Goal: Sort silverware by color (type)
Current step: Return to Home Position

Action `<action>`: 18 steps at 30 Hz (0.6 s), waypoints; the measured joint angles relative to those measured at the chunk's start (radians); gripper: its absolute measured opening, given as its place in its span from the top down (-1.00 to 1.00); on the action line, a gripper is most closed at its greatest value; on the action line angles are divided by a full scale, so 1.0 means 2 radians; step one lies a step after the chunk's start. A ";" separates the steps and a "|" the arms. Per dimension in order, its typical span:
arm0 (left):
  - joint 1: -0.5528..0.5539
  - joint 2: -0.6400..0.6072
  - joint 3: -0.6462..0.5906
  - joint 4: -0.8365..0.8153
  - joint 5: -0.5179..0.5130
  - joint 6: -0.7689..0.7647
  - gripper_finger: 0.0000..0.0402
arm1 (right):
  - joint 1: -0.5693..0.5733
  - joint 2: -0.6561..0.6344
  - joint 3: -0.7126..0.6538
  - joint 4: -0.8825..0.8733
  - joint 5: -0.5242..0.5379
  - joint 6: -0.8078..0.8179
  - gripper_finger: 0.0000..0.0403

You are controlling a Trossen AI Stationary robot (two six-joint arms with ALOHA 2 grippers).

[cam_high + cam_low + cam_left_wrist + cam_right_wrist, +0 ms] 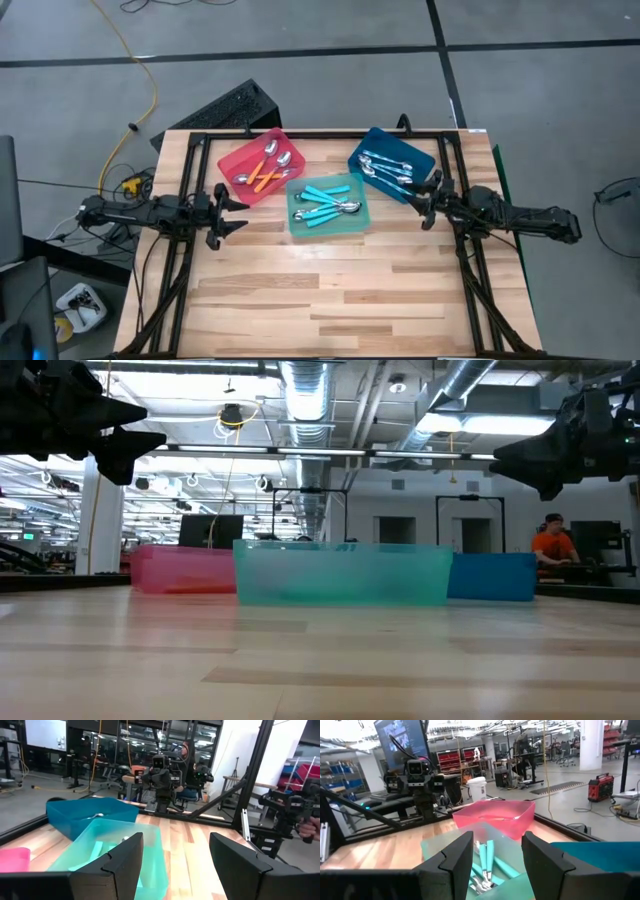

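Note:
The silverware lies sorted in three trays at the table's far middle. Orange-handled spoons [266,170] are in the red tray [232,158]. Teal-handled spoons [328,203] are in the teal tray [362,218]. Pale blue-handled spoons [388,168] are in the blue tray [372,138]. My left gripper [236,213] stands open at the table's left edge, level, pointing toward the trays, above the wood. My right gripper [421,205] stands open at the right edge, close to the blue tray's near corner. Neither has anything between its fingers [117,865] [451,860].
Black frame rails [190,140] run along the table's left, right and far edges. The near half of the wooden table [330,300] is bare boards. A person in an orange shirt [551,546] sits in the room behind the table.

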 joint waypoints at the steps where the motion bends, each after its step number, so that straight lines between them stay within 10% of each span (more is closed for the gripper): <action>1: 0.000 0.000 0.000 0.000 0.000 0.004 -0.07 | 0.000 0.000 0.000 0.000 0.000 -0.004 0.06; 18: 0.000 0.000 -0.001 0.000 -0.001 0.023 -0.07 | 0.000 0.006 0.000 -0.004 0.000 -0.030 0.06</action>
